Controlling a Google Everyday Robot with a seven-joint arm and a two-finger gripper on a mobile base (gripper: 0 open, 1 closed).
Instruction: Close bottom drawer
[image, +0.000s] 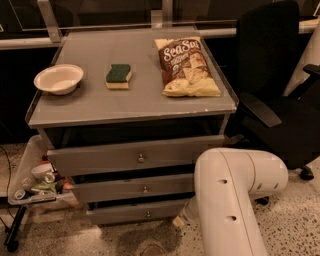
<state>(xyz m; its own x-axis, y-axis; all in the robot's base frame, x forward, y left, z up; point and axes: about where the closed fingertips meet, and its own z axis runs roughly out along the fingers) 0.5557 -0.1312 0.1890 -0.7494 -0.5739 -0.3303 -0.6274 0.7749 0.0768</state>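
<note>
The grey cabinet (130, 107) has three drawers. The bottom drawer (125, 212) is the lowest, with a plain flat front and a small round knob (148, 214). A dark gap shows above its front panel. My white arm (230, 200) reaches down at the right front of the cabinet. The gripper (180, 220) is low at the right end of the bottom drawer's front, mostly hidden behind the arm. The middle drawer (135, 189) and the top drawer (135, 156) sit above it.
On the cabinet top lie a white bowl (58, 78), a green and yellow sponge (119, 76) and a chip bag (187, 66). A black office chair (280, 95) stands at the right. A cluttered tray (35, 180) on a stand is at the left.
</note>
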